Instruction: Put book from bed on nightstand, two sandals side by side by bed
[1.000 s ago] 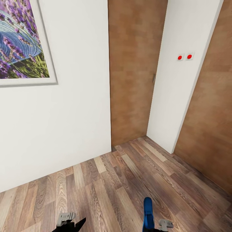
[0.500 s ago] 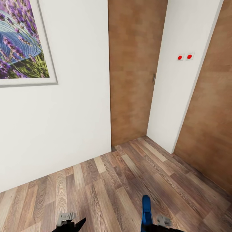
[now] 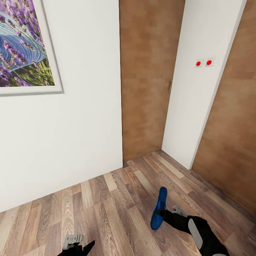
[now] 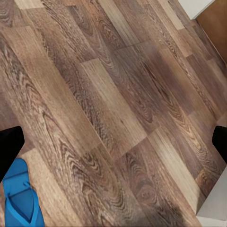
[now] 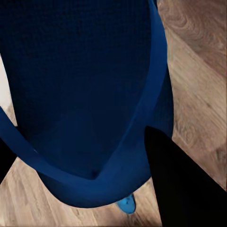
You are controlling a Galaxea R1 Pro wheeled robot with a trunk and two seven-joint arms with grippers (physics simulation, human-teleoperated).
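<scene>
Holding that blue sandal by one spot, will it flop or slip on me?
The sandal looks thin and flat, held below its middle by the right gripper, so the ends may sag slightly. It probably weighs little. Only a narrow part is pinched, so it could pivot.

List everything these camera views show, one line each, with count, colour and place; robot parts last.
Sandal: one, bright blue, held off the floor in the right gripper.
Second sandal: one, bright blue, lying on the floor, seen from the left wrist.
Picture: one, purple flowers in a pale frame, on the white wall at left.
Door: one, brown wood, in the corner straight ahead.
Red buttons: two, on the white wall section right of the door.
Floor: brown wood planks.
Left gripper: black and grey, at the head view's lower edge.
Right gripper: black and grey, shut on the sandal.
</scene>
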